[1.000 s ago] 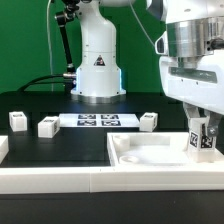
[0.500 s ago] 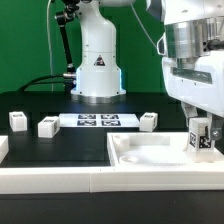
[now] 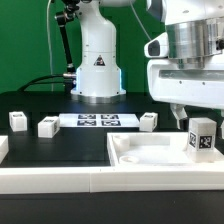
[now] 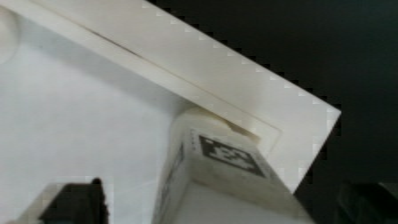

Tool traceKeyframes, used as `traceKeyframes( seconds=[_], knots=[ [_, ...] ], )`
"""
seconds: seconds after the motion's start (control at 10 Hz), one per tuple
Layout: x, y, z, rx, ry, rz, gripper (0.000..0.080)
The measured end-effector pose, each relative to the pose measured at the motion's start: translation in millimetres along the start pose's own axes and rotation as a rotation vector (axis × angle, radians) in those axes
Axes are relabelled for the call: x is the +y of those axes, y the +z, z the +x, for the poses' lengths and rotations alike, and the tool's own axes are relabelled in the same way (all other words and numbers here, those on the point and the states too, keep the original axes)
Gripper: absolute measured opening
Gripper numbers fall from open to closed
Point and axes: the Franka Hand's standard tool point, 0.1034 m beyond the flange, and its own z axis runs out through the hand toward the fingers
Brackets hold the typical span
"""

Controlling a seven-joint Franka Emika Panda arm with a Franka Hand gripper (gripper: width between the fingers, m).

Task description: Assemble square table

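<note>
- Green backdrop behind a black table (image 3: pixel 60 150), with the arm's white base (image 3: pixel 97 70) at the rear.
- The square table slab (image 3: pixel 150 153) lies flat at the exterior view's right, behind a white border rail (image 3: pixel 60 180).
- One leg (image 3: pixel 203 138) stands upright on the slab, tag outward.
- The gripper (image 3: pixel 195 112) hangs just above that leg with its jaws spread wide, gripping nothing.
- Three loose legs (image 3: pixel 18 121) (image 3: pixel 47 127) (image 3: pixel 149 121) flank the marker board (image 3: pixel 98 120).

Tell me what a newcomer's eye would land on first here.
The big end effector fills the exterior view's upper right, hanging just above a tagged white leg that stands upright at a corner of the square tabletop. Behind, three loose legs and the marker board lie in a row on the black table.
</note>
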Motion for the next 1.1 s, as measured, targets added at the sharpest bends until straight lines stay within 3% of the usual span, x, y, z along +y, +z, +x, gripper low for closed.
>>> traceKeyframes(
  seconds=[0.1,0.3,0.4,1.1],
  knots=[
    [0.1,0.1,-0.1,0.0,-0.037,-0.001,0.0648],
    [0.4,-1.1,-3.7,0.006,-0.279,-0.049,0.0648],
    [-0.9,-2.0,-4.2,0.01,-0.379,-0.057,0.0648],
    [-0.4,-2.1,-3.6,0.007,-0.855,-0.076,0.0648]
  ],
)
